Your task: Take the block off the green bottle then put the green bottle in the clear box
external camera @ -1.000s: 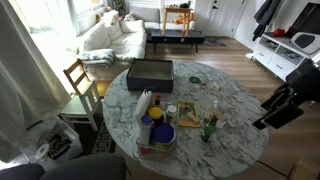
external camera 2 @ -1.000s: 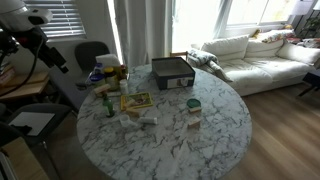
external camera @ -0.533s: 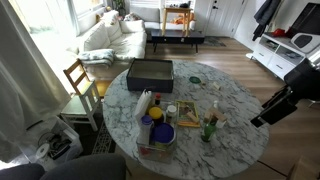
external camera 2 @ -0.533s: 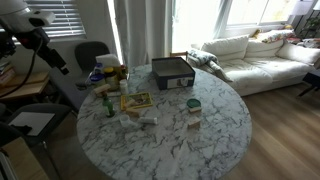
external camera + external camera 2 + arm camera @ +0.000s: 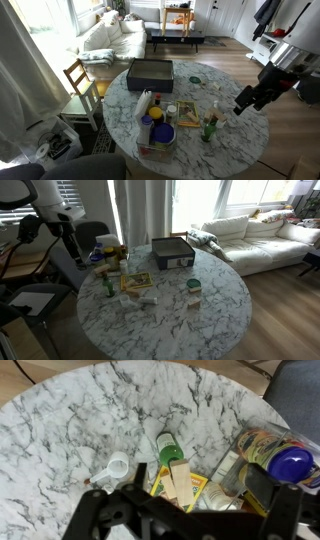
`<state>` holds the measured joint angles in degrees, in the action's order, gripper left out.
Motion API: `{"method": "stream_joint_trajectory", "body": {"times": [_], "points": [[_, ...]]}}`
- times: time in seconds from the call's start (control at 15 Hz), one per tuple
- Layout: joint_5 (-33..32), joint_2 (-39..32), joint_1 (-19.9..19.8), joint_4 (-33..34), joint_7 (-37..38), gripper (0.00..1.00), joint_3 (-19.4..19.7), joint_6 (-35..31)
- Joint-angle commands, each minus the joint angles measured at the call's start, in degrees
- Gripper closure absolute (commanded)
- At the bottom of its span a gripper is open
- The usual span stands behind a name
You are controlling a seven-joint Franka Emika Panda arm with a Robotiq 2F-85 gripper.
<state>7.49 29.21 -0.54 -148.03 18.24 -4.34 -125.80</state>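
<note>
The green bottle (image 5: 209,130) stands near the table's edge, also seen in an exterior view (image 5: 109,286). In the wrist view, the green bottle (image 5: 170,455) is seen from above. A tan wooden block (image 5: 180,482) rests on it, tilted over a yellow card. The clear box (image 5: 160,148) holds a blue-capped jar and other items. It also shows in an exterior view (image 5: 105,255) and at the right of the wrist view (image 5: 262,452). My gripper (image 5: 245,103) (image 5: 72,255) hovers above and beside the bottle. In the wrist view, my gripper (image 5: 185,512) is open and empty.
A dark opaque box (image 5: 150,72) (image 5: 172,252) sits at the far side of the round marble table (image 5: 235,95). A white bottle (image 5: 145,103), a white scoop (image 5: 117,465) and a green tin (image 5: 193,284) lie near. A wooden chair (image 5: 80,82) stands beside the table.
The arm has swung in from beyond the table's edge to over the table, nearer the green bottle. The bottle, block and boxes have not moved.
</note>
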Motion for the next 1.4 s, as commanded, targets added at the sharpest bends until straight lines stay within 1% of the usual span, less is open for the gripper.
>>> {"method": "stream_joint_trajectory", "body": {"times": [0.0, 0.2, 0.4, 0.47, 0.6, 0.87, 0.93, 1.0, 1.33], "points": [[4.04, -7.92, -1.49, 4.97, 3.21, 0.0, 2.05, 2.37], [7.98, -12.03, -2.02, 7.28, 6.33, 0.0, 3.22, 2.84], [12.13, -14.87, -2.01, 8.6, 11.66, 0.0, 3.14, 2.17], [9.42, -12.44, -2.07, 6.8, 8.56, 0.0, 2.96, 0.93], [10.64, -14.04, -2.0, 7.68, 10.39, 0.0, 2.98, 0.92], [11.01, -14.63, -1.99, 8.23, 11.04, 0.0, 2.99, 0.92], [11.37, -15.76, -2.62, 8.92, 13.97, 0.0, 3.2, 2.03], [12.42, -16.09, -2.71, 9.02, 14.72, 0.0, 3.5, 2.09], [13.85, -18.96, -4.1, 10.31, 25.17, 0.0, 4.71, 4.41]]}}
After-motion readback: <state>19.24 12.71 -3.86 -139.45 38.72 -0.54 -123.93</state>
